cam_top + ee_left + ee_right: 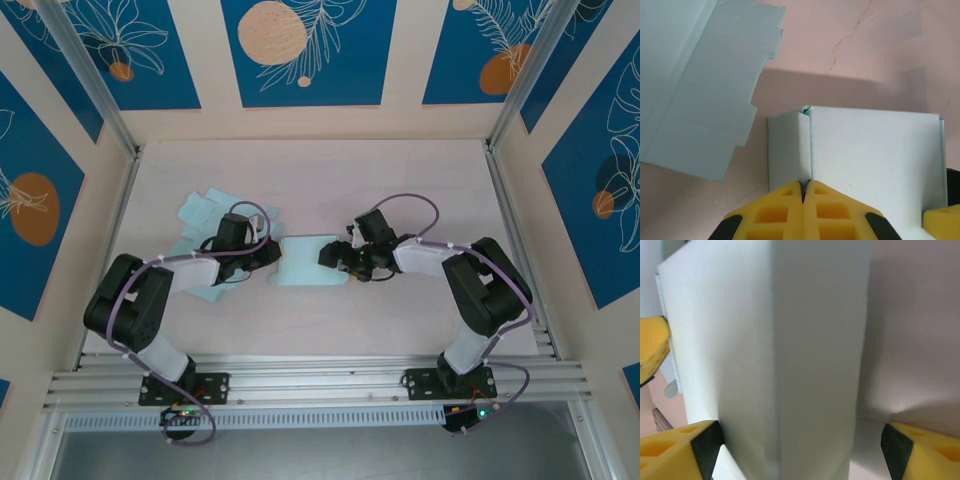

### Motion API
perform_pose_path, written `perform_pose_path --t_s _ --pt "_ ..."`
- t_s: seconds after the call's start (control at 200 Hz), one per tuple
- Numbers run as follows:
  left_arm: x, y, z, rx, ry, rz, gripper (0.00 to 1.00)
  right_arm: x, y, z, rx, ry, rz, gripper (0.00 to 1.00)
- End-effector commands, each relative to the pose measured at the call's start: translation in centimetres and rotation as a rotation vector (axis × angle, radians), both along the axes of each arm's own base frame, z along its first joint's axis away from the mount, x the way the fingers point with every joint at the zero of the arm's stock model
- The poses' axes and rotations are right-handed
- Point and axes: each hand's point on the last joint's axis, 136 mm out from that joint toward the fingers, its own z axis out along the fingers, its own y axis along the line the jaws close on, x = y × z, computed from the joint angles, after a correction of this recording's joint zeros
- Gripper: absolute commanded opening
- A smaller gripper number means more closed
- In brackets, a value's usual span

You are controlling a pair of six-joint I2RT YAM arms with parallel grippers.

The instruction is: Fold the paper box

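The pale blue paper box (308,262) stands at mid-table between both arms. My left gripper (272,258) is at its left end. In the left wrist view the yellow fingers (785,210) are pressed together, and a thin folded edge of the box (875,160) runs into the pinch at my left gripper (804,189). My right gripper (335,258) is at the box's right end. Its jaws (800,450) stand wide open astride the box (790,365). The left pad (707,442) is against the box wall and the right pad (895,450) is apart from it.
Several flat pale blue paper blanks (205,215) lie spread behind and under my left arm, and one blank (700,90) lies close to the box's left side. Aluminium rails (505,210) and patterned walls close in the table on three sides.
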Motion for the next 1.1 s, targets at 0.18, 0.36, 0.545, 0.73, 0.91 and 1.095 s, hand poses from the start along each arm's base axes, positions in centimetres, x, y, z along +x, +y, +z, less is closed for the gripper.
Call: perform_pose_path --t_s 0.18,0.36,0.545,0.73,0.91,1.095 --pt "-6.3 3.8 -7.5 0.168 0.313 0.033 0.01 1.0 1.8 1.1 0.177 -0.024 0.036 0.62" --pt "-4.8 2.7 -3.4 0.101 0.174 -0.002 0.31 0.4 0.5 1.9 0.137 0.061 -0.025 0.49" --pt "-2.6 2.1 4.2 0.068 -0.132 -0.043 0.9 -0.6 -1.6 3.9 0.119 0.185 -0.088 0.38" --pt "-4.0 -1.3 12.7 0.122 -0.677 -0.316 1.0 -1.2 -3.4 6.3 0.194 0.316 -0.118 0.37" --pt "-9.6 -5.9 13.4 0.417 -1.146 -0.732 1.0 -1.8 -4.2 8.8 0.359 0.47 -0.135 0.37" --pt "-9.5 -7.2 11.1 0.638 -1.243 -0.884 1.0 -2.5 -4.4 10.1 0.405 0.556 -0.132 0.37"
